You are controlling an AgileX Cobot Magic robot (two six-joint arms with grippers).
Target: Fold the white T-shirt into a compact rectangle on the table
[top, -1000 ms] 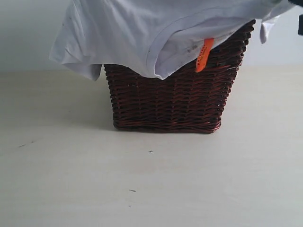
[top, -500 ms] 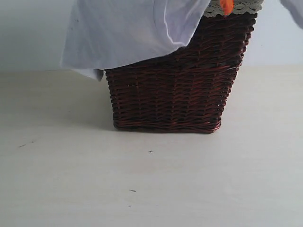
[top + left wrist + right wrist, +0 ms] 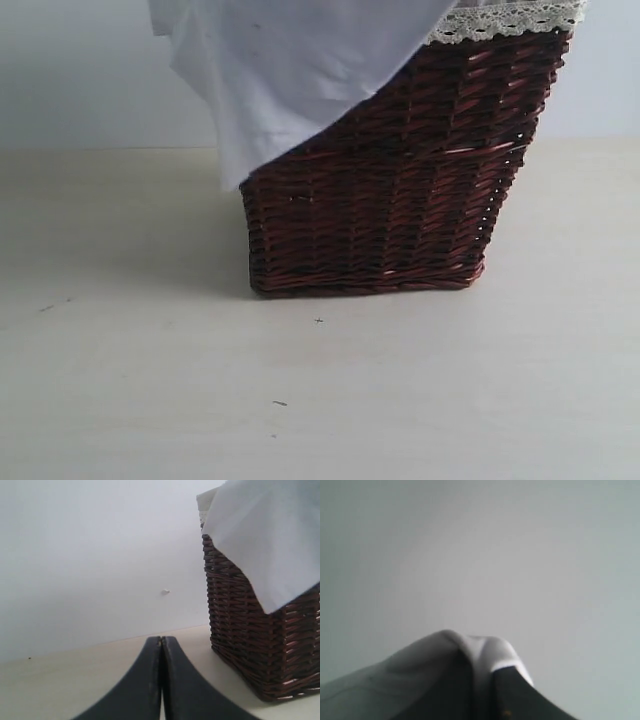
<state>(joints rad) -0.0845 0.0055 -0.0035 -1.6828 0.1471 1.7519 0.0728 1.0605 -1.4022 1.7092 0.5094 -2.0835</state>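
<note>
White T-shirt (image 3: pixel 290 80) hanging from a raised robot gripper, draped over a dark wicker basket (image 3: pixel 400 200).

Most of the shirt is out of view above; its lower fold lies against the basket's front left, clear of the table (image 3: pixel 320 400). The right gripper (image 3: pixel 482 666) pinches a bunch of white cloth. The left gripper (image 3: pixel 161 650) sits low beside the basket, jaws pressed together, empty. The basket has shifted a little; if cloth snags on its lace-trimmed rim (image 3: pixel 510 20), lifting could drag it over.
</note>
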